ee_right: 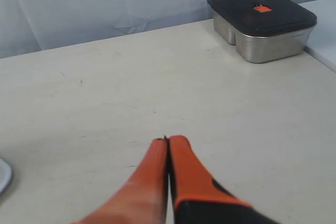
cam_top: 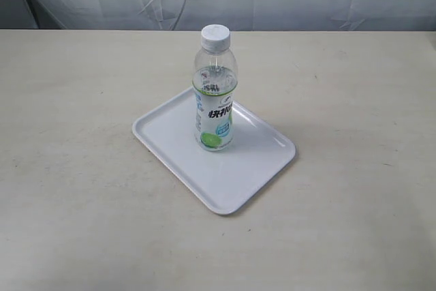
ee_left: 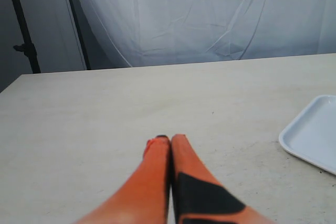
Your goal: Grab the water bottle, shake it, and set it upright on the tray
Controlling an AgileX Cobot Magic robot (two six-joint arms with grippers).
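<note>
On the table (cam_top: 68, 168), one water bottle (cam_top: 215, 93) stands upright on one tray (cam_top: 235, 183).

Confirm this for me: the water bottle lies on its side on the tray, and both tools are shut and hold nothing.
Not quite. The water bottle stands upright on the tray, cap up, as the exterior view shows. The rest holds: the left tool and the right tool are both shut and hold nothing.
</note>
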